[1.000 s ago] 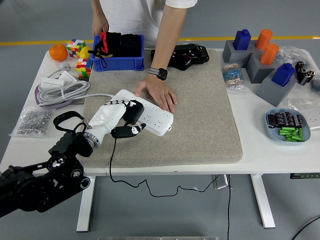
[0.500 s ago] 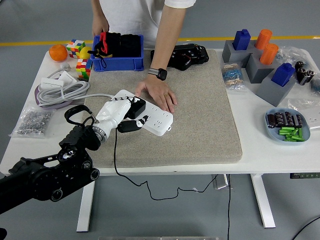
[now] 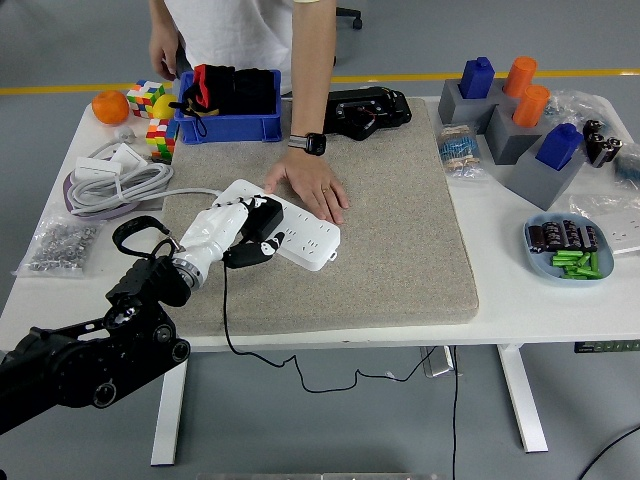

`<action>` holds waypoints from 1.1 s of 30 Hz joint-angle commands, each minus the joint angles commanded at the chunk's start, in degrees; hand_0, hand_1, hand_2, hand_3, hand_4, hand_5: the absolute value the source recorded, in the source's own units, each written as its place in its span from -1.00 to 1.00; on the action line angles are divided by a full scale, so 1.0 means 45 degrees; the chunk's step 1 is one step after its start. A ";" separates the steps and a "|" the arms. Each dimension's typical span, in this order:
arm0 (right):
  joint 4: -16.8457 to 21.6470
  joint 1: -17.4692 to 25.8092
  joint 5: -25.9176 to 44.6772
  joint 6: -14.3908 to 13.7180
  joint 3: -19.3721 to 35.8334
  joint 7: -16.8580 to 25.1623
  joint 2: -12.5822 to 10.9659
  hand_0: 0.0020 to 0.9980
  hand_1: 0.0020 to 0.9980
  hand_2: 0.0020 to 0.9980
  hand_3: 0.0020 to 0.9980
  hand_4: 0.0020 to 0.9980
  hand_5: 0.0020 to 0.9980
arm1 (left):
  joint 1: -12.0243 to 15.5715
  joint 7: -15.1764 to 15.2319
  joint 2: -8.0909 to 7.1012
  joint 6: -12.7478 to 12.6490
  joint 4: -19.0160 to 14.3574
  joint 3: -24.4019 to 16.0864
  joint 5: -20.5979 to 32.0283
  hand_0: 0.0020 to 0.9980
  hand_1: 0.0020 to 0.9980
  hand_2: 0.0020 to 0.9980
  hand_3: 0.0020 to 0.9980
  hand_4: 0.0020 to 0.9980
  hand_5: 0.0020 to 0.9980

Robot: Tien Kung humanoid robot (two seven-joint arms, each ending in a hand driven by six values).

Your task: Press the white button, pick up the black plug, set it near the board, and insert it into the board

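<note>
A white power strip (image 3: 298,234) lies aslant on the grey mat (image 3: 400,210), its cable running off to the left. My left hand (image 3: 238,236) is shut on the black plug (image 3: 264,223), which rests on the strip's left part; its black cord (image 3: 228,310) hangs down over the table's front edge. A person's hand (image 3: 312,187) with a wristwatch presses flat on the strip's far end. The plug's pins and the white button are hidden. My right arm is out of view.
A blue bin (image 3: 232,105) of black and red items stands at the back left, with puzzle cubes (image 3: 158,112), an orange (image 3: 108,106) and coiled white cable (image 3: 115,180) nearby. A bag of screws (image 3: 58,245) lies left. Grey blocks (image 3: 520,120) and a blue dish (image 3: 568,248) stand right.
My left hand kept the plug on the strip, shifted slightly and settled a little lower. The whole view has shifted; the person's hand stays on the strip.
</note>
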State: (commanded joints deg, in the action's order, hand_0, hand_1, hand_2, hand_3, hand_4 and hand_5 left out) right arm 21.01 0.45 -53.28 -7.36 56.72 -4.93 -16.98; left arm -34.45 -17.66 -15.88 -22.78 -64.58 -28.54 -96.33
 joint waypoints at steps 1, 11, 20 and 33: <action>-0.0003 0.0007 -0.0003 0.0000 0.0010 -0.0001 0.0003 0.13 0.04 0.08 0.10 0.28 -0.30 | 0.0068 -0.0002 -0.0043 -0.0016 -0.0127 -0.0171 -0.0051 0.73 0.73 0.63 0.55 0.35 0.31; -0.0015 0.0034 -0.0027 0.0006 0.0080 -0.0007 0.0052 0.13 0.04 0.07 0.10 0.28 -0.30 | 0.0843 0.0729 -0.0349 -0.0719 -0.2045 -0.4143 -0.0718 0.74 0.75 0.66 0.59 0.35 0.29; -0.0008 -0.0004 -0.0056 0.0015 0.0177 -0.0022 0.0051 0.13 0.04 0.07 0.10 0.28 -0.30 | 0.1575 0.1365 -0.0420 -0.0753 -0.1557 -0.7547 -0.0459 0.75 0.75 0.67 0.60 0.38 0.27; 0.0031 -0.0107 -0.0134 0.0055 0.0329 -0.0086 -0.0005 0.13 0.04 0.07 0.10 0.28 -0.30 | 0.2707 0.2799 -0.0413 0.0411 -0.0906 -1.2235 -0.0980 0.81 0.85 0.74 0.64 0.44 0.17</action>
State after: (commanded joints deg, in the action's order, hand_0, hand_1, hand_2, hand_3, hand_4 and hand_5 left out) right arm 21.15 -0.03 -53.88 -7.12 58.20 -5.32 -17.00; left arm -22.28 -5.06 -17.74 -20.93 -68.66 -83.59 -100.74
